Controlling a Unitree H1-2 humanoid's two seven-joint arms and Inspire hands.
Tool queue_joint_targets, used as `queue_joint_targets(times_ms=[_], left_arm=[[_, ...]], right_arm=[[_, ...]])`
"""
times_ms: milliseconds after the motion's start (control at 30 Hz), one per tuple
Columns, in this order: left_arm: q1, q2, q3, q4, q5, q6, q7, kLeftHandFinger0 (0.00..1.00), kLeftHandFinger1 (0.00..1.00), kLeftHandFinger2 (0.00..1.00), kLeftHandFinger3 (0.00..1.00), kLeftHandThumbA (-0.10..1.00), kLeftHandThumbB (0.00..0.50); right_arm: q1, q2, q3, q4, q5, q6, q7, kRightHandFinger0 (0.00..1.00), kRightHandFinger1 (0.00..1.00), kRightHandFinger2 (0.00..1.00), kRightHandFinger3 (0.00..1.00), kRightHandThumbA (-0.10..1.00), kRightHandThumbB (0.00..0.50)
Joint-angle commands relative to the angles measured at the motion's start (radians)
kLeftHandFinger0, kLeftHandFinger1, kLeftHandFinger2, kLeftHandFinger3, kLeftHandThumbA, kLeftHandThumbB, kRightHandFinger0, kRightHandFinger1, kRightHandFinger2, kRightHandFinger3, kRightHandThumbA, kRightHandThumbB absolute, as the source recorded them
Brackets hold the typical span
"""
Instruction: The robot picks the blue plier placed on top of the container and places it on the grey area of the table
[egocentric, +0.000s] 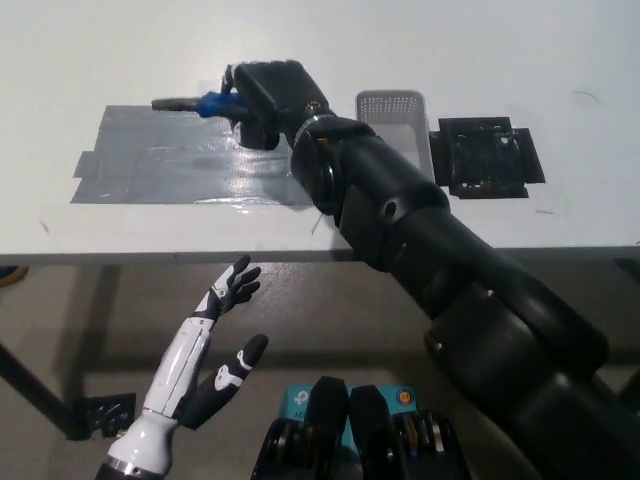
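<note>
Two things are seen lying on the white table (120, 40) to the right of the grey tape patch (150, 165): a grey container (392, 108) with a perforated rim, and just beside it, further right, a flat black square part (487, 157). Most of the container is hidden behind the black right arm (420, 250), which is stretched diagonally from the lower right across the table edge; only the far end and part of the right wall are shown. The right end of the tape patch is likewise covered by the arm.

The right hand (268, 100) is held over the upper right part of the tape patch, its fingers clamped on the blue plier (195, 103). The blue handles are gripped at the hand, and the dark jaws are pointed left, out over the top edge of the tape. The plier is not touching the tape but is held well above it.

The white left hand (215, 345) is rested below the table edge at the lower left, palm facing right, fingers spread apart, nothing held in it.
</note>
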Motion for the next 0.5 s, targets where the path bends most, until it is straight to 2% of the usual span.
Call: queue_joint_targets(times_ms=[0, 100, 367, 467], left_arm=[[-0.016, 0.000, -0.010, -0.012, 0.017, -0.032, 0.000, 0.87, 0.87, 0.90, 1.00, 0.88, 0.035], [-0.019, 0.002, -0.014, -0.010, 0.006, -0.036, -0.005, 0.86, 0.87, 0.91, 1.00, 0.87, 0.035], [-0.023, 0.001, -0.016, -0.019, 0.003, -0.018, -0.007, 0.84, 0.86, 0.91, 1.00, 0.88, 0.062], [-0.023, 0.002, -0.016, -0.014, 0.000, -0.023, -0.008, 0.85, 0.86, 0.91, 1.00, 0.89, 0.064]], right_arm=[[-0.044, -0.017, -0.031, 0.000, 0.053, 0.065, 0.163, 1.00, 1.00, 1.00, 1.00, 0.57, 0.496], [-0.030, -0.028, -0.030, -0.002, 0.050, 0.073, 0.184, 1.00, 1.00, 1.00, 1.00, 0.67, 0.500], [-0.026, -0.050, -0.042, -0.012, 0.063, 0.089, 0.217, 1.00, 1.00, 1.00, 1.00, 0.81, 0.495], [-0.043, -0.062, -0.057, -0.019, 0.076, 0.075, 0.208, 1.00, 1.00, 1.00, 1.00, 0.91, 0.500]])
